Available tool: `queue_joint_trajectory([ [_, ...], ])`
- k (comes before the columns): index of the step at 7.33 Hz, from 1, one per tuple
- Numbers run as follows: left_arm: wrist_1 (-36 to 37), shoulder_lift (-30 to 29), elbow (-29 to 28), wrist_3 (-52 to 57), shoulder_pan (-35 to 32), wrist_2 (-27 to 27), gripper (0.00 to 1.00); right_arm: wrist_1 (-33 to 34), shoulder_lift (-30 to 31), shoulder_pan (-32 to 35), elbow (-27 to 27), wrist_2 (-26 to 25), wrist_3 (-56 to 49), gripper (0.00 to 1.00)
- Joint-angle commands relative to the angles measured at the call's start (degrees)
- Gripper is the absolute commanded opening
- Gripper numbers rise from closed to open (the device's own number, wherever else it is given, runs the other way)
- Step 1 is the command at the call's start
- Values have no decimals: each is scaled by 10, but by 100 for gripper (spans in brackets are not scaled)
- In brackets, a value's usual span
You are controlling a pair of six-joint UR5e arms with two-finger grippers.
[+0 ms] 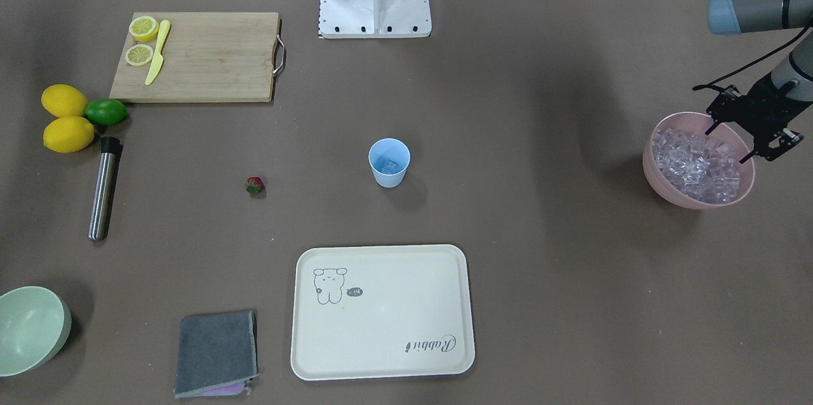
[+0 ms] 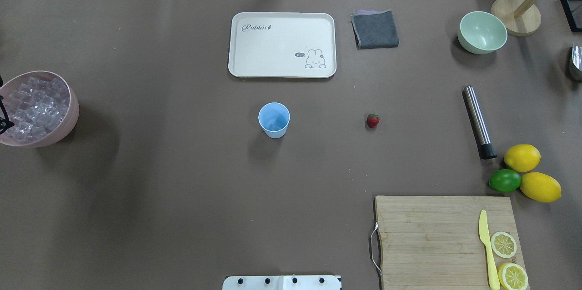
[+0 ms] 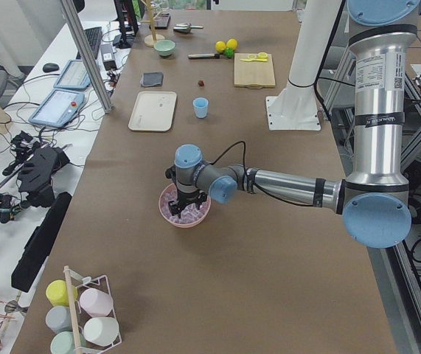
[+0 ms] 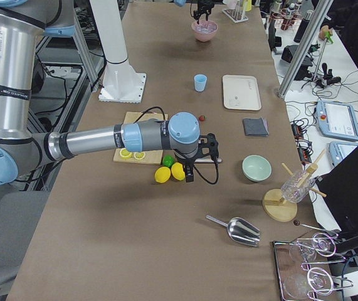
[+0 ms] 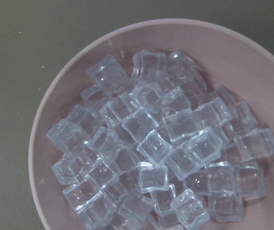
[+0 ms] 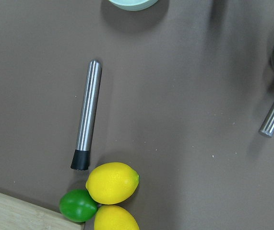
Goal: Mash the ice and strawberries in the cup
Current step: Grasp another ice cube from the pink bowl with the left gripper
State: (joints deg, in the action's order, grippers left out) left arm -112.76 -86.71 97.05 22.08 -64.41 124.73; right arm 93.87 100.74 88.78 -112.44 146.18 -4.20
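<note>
Hovering wide-spread, my left tool (image 1: pixel 735 141) sits directly over the clear glassy ice cubes (image 1: pixel 692 164) — small pale-blue plastic cup (image 1: pixel 389 162) well apart.

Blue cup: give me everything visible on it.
The cup is small, pale blue, plastic-looking, tapered to its base and handleless. It stands upright mid-table, mouth open, apart from the cream tray. Some clear ice lies at its bottom. The strawberry lies on the table to the robot's right of it, not touching.

Pale-blue cup (image 1: pixel 389 164), red strawberry (image 1: pixel 255 185), clear ice (image 5: pixel 151 143), grey cloth (image 1: pixel 216 351), perhaps purple-backed.
</note>
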Motion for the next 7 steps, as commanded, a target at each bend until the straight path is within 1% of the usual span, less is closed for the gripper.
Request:
queue_joint_trajectory([
  [1,0,-4,-15,1,2,1,81,0,3,1,-8,1,1,100],
  [3,0,-4,-20,1,2,6,74,0,8,2,-12,0,1,100],
  [6,-1,-5,-23,2,3,10,70,0,11,3,-12,0,1,100],
  [7,-1,-5,-23,2,3,10,70,0,11,3,-12,0,1,100],
])
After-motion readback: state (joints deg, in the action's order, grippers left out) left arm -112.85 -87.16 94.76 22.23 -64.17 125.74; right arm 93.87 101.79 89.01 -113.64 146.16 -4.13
